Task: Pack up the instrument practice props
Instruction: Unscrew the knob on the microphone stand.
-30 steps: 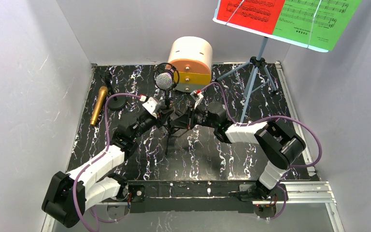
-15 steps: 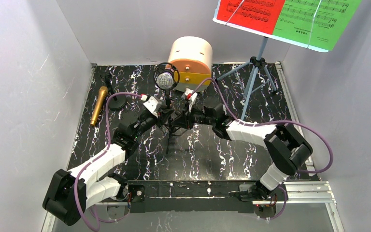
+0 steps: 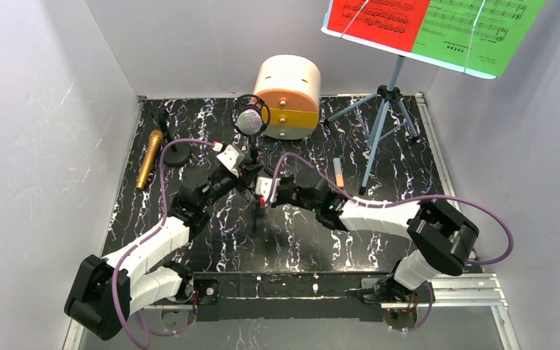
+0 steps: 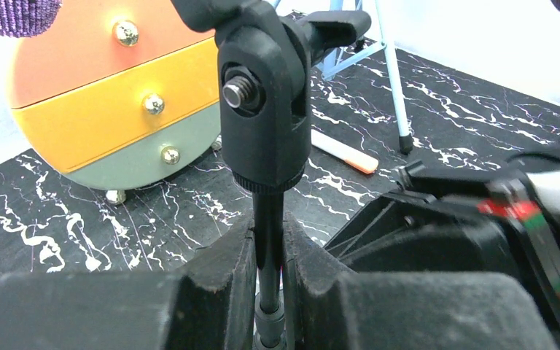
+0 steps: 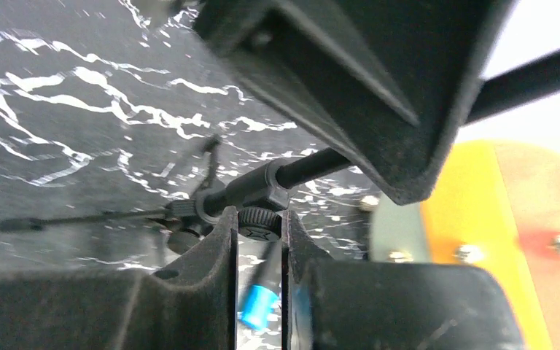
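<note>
The silver-headed purple microphone (image 3: 248,120) stands on a black mic tripod (image 3: 254,211) in front of the cabinet. My left gripper (image 3: 249,175) is shut on the tripod's upright pole (image 4: 268,233), just below the clip joint (image 4: 262,95). My right gripper (image 3: 258,192) is shut on a knurled knob (image 5: 260,222) at the tripod's leg hub, right below the left gripper. The gold microphone (image 3: 149,159) lies at the left by a black round stand base (image 3: 177,154). The pale-blue sheet-music tripod (image 3: 381,124) holds the red sheet (image 3: 379,18) and the green sheet (image 3: 474,29) at the back right.
The round cream-and-orange drawer cabinet (image 3: 288,91) stands just behind the microphone and fills the left wrist view's upper left (image 4: 109,102). A white-and-orange pen (image 3: 337,171) lies between the arms and the sheet-music tripod. Grey walls close in left, back and right.
My right wrist has rolled over at the tripod's hub. The pen it was covering now shows. My left gripper has kept its hold on the pole.
</note>
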You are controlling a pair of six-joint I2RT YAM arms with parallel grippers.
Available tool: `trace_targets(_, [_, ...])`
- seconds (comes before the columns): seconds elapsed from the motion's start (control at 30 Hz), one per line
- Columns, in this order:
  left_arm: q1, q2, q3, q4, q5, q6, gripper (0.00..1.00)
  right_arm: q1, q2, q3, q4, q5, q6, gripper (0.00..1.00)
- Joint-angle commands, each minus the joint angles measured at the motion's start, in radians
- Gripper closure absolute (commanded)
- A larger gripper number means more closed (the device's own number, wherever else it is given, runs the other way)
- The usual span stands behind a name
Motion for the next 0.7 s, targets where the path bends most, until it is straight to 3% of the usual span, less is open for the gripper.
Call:
trace_targets(0.0, [-0.005, 0.019, 0.0, -0.123, 0.018, 0.0, 1.0, 0.05, 0.004, -0.101, 0.141, 0.274, -0.425, 0.99])
trace_targets(0.23, [-0.005, 0.025, 0.007, -0.128, 0.019, -0.008, 1.0, 0.149, 0.09, -0.206, 0.475, 0.426, -0.934, 0.99])
trace_targets(0.4, [-0.005, 0.027, 0.007, -0.133, 0.01, -0.008, 1.0, 0.184, 0.19, -0.197, 0.609, 0.474, -1.049, 0.99])
trace_targets(0.53, [-0.005, 0.027, 0.005, -0.138, 0.005, -0.001, 1.0, 0.197, 0.223, -0.187, 0.727, 0.491, -0.987, 0.99])
trace_targets(0.57, [-0.005, 0.028, 0.006, -0.14, 0.004, 0.0, 1.0, 0.198, 0.214, -0.179, 0.704, 0.502, -0.937, 0.98])
trace_targets(0.67, [-0.005, 0.027, 0.008, -0.145, 0.002, 0.005, 1.0, 0.199, 0.146, -0.134, 0.498, 0.528, -0.676, 0.83])
